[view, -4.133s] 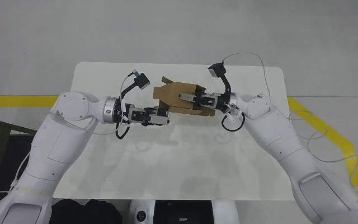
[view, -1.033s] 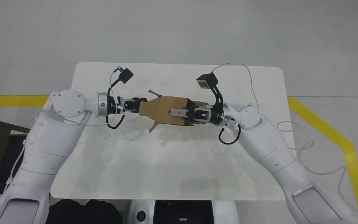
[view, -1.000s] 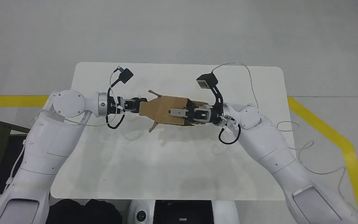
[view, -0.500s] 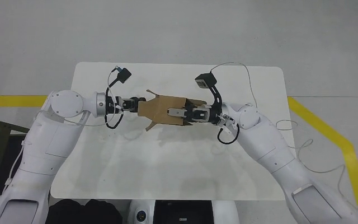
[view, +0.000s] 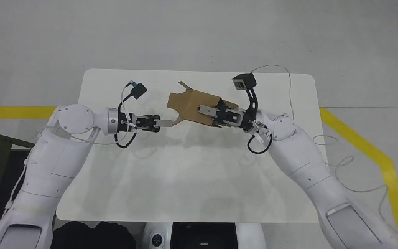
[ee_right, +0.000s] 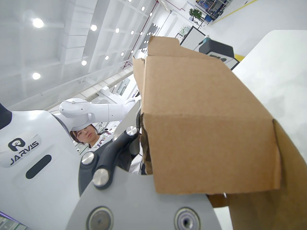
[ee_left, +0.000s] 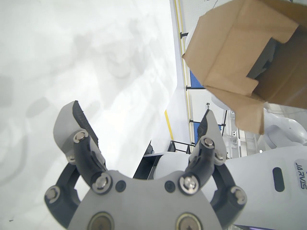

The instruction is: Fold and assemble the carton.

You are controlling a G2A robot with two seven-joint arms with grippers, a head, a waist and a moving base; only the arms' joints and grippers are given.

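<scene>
a brown carton point(view: 198, 104) sits just toward 12 o'clock of the white worktop's point(view: 186, 180) centre, gripped by the right gripper point(view: 210, 112), which comes in from the carton's 3 o'clock end. the left gripper point(view: 164, 122) hangs at the carton's 8 o'clock, near it but apart.

the left wrist view adds what the top view cannot: the left gripper point(ee_left: 141, 113) is spread wide and empty. the carton point(ee_left: 230, 56) ahead of it has an open end with loose flaps, and a dark part of the other gripper shows inside that opening.

in the right wrist view the carton point(ee_right: 203, 130) lies across the gripper, with one finger point(ee_right: 126, 120) pressed along its outer wall.

half a second ago the left gripper was at the carton's 9 o'clock end. it has since drawn back toward 7 o'clock, and the carton has swung up toward 12 o'clock.

the right gripper's other finger is hidden by cardboard. whether the carton touches the worktop cannot be told from above.
</scene>
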